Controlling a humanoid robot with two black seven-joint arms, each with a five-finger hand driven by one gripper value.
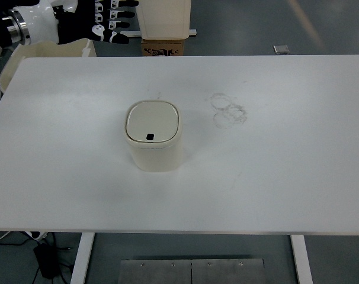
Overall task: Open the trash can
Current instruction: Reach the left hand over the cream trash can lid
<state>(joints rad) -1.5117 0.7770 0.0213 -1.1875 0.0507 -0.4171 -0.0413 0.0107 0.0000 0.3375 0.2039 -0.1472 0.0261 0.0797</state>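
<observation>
From the top view, you see the cream trash can point(154, 137) standing upright left of centre on the white table point(286, 171), lid down — a small dark button near the lid's front edge. Your left hand point(102, 21) sits at the upper left beyond the table's far edge, fingers extended and spread, gripping nothing — well apart from the can. Faint ring marks point(230, 110) lie to the can's right.

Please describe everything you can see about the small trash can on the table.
The trash can is small and cream-coloured, apparently plastic, with a rounded-square shape. Its lid is closed and lies flat; a small dark button or slot sits near the lid's front edge. It stands upright a little left of the middle of the white table. Nothing touches it; the left hand is far away at the upper left.
</observation>
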